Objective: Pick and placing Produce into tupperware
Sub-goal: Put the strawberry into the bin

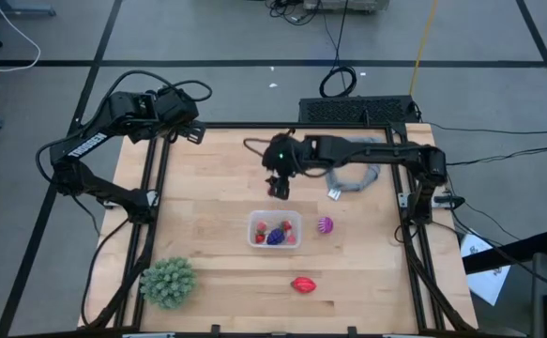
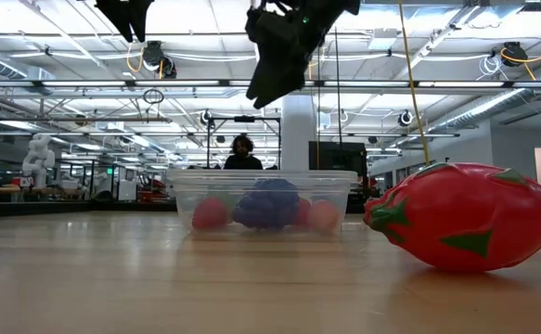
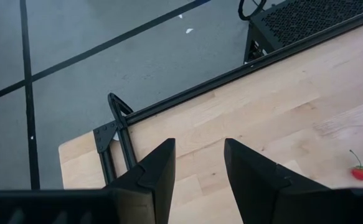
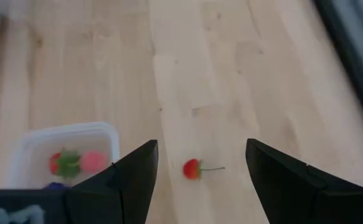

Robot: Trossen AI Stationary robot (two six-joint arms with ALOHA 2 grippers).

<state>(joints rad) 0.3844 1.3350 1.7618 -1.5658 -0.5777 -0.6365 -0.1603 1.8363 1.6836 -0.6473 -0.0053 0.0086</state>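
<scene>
- wooden table (image 1: 217, 169): left gripper (image 3: 198, 163) parked at far-left corner, fingers spread, empty.
- tub (image 1: 275, 229) mid-table holds purple fruit (image 1: 275, 238) and berries.
- right gripper (image 4: 200, 163) spread above loose cherry (image 4: 192, 168).
- left to do: cherry, magenta fruit (image 1: 325, 224), red oval (image 1: 303, 284).
</scene>
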